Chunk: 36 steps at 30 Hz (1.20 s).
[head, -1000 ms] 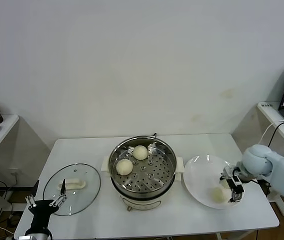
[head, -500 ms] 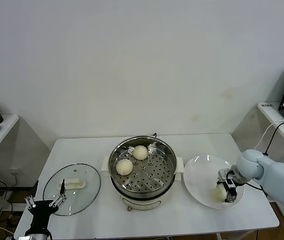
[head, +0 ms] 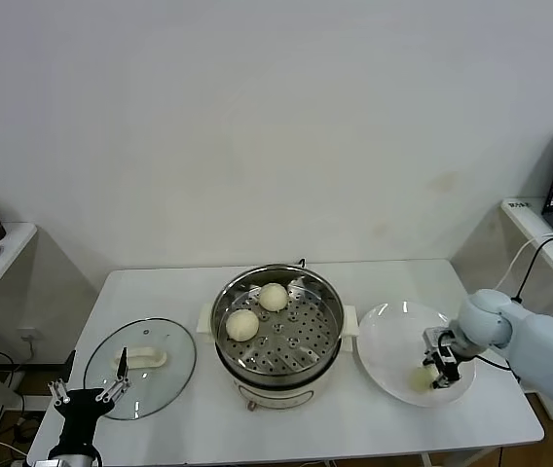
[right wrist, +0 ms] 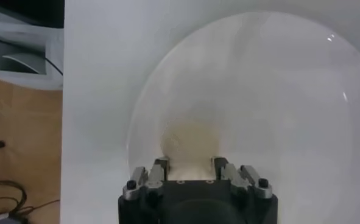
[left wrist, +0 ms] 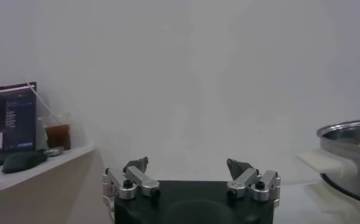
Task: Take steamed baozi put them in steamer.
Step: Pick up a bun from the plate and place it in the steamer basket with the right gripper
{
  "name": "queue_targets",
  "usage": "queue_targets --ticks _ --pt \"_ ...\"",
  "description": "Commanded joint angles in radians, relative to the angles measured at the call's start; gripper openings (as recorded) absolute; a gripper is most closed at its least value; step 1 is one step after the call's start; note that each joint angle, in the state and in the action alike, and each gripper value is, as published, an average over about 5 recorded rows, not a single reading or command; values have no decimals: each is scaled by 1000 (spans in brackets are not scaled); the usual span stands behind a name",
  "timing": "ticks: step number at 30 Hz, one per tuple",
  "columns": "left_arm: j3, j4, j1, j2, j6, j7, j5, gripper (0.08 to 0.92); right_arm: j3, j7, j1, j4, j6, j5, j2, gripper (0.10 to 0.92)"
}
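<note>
Left of the steamer, the left gripper waits off the table's near corner, fingers spread and empty, beside a glass lid. The steamer holds two steamed baozi on its perforated tray – one toward the back. Right of the steamer sits a white plate with two baozi in it. The right gripper reaches down onto one bun; the right wrist view (closer than the head view) shows fingers straddling the baozi – whether they press it, I cannot tell.
</note>
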Motion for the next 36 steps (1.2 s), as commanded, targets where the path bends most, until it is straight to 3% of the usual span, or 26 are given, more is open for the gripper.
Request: queue_targets --ticks 1,8,17,25,36 --pt "1 -7 1 2 0 1 -3 823 -18 -43 126 9 19 52 -31 454" --pt "8 -8 -7 8 0 4 -8 823 -190 -102 552 -14 68 200 6 465" --pt "19 -5 -20 8 0 4 -9 823 -406 -22 859 35 170 449 264 467" --pt "20 -8 -12 5 -5 4 -6 823 -553 46 854 125 299 405 499 467" --pt "-9 -11 -4 2 -7 3 -10 823 -627 73 744 -13 625 172 710 477"
